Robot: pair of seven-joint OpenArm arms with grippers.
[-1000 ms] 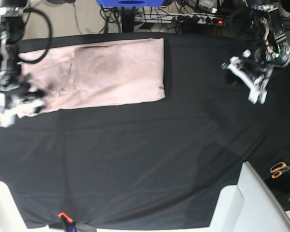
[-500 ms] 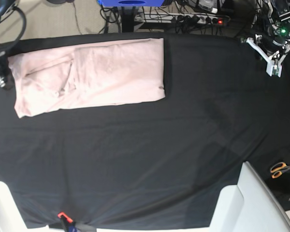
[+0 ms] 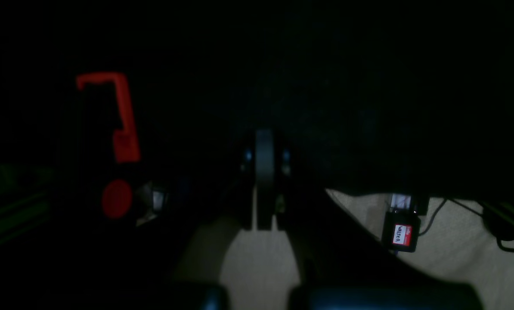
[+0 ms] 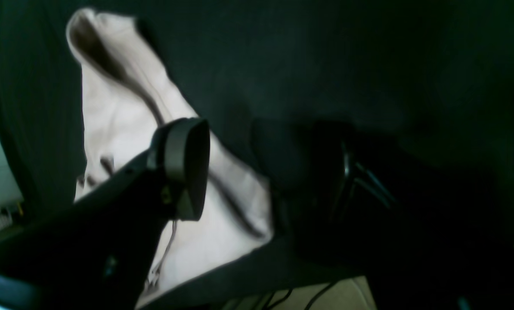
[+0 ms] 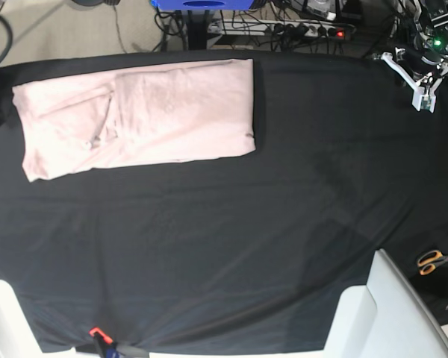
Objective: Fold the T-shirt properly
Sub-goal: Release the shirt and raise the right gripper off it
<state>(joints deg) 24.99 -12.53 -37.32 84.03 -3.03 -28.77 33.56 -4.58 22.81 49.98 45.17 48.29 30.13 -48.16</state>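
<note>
Left gripper (image 5: pixel 425 101), jaws together, sits upper right; right gripper (image 4: pixel 257 163) gapes empty beside the T-shirt (image 5: pixel 134 119), lying lengthwise left-to-right.

We found the T-shirt (image 5: pixel 138 119) lying flat on the tablecloth (image 5: pixel 231 246) toward its far left part in the base view. The left gripper (image 5: pixel 425 95) hung over the far right corner, well apart from it. Scissors (image 5: pixel 433 261) lay on the cloth near its right edge.
</note>
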